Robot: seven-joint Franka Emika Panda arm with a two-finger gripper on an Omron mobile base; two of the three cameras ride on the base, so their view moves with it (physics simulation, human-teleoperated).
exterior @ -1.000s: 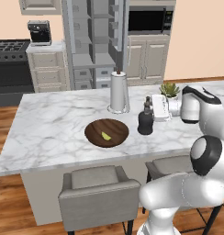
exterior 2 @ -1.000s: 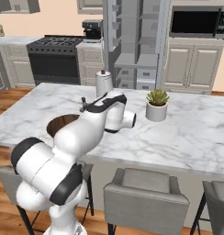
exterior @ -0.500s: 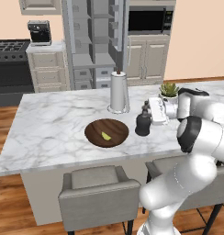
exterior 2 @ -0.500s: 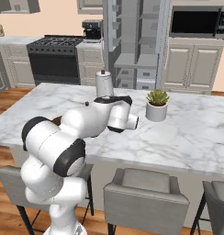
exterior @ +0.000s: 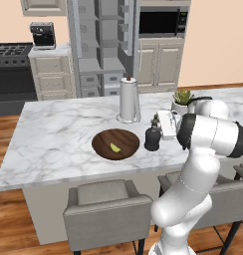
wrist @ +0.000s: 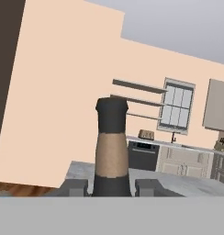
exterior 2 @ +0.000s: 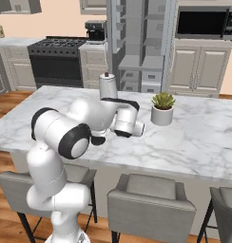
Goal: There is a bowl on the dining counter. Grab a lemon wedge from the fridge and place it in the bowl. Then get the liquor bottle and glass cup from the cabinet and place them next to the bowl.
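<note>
The liquor bottle (wrist: 112, 147) stands pinched between the part-closed claw's (wrist: 112, 187) fingers; pulling away unopened could topple it toward the bowl (exterior: 115, 144).

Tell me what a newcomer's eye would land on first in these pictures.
First the big white arm bent over the dining counter, its gripper with jaws closed on the squat black liquor bottle, just right of the bowl. Next, that dark wooden bowl mid-counter with the small lemon wedge inside. Behind it stands a tall white paper-towel roll; a potted plant sits further right.
</note>
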